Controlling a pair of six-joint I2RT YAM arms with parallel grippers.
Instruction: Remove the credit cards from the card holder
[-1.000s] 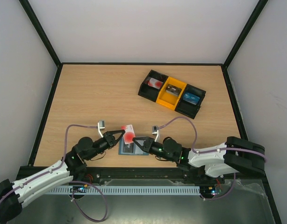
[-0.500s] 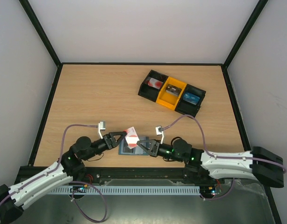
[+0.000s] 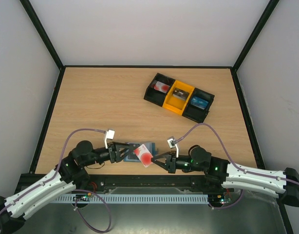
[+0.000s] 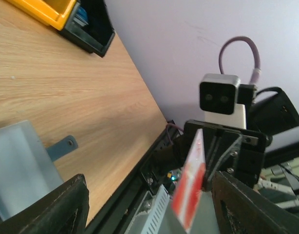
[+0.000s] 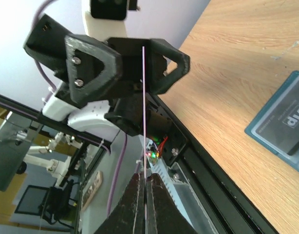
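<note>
As the top view shows, the wooden table (image 3: pixel 91 102) has both arms stretched low along its near edge, with their grippers facing each other in the middle. At the far right of the table, well apart from them, stands a tray (image 3: pixel 165 101) with three bins, black, yellow and black. Small things lie in the bins, but they are too small to tell what they are.

The holder (image 5: pixel 273 105) lies flat on the table near the front edge, well below the left gripper (image 3: pixel 126 152). In the left wrist view its short tab points away from that gripper. A dark card (image 5: pixel 291 129) with the print "Vip" lies on the holder, probably in a pocket, although the view is too close to be sure.

The left gripper has its fingers spread wide and the edge of the white card is between them. The holder is well below the fingers.

The right gripper (image 3: pixel 154 162) has its fingers pressed together on the white card (image 4: pixel 188 190) with red marks. It grips the card by one edge and holds it in the air, tilted, apart from the holder and between the two grippers. In the right wrist view this card is seen edge-on, as one thin line going up from the fingertips.
</note>
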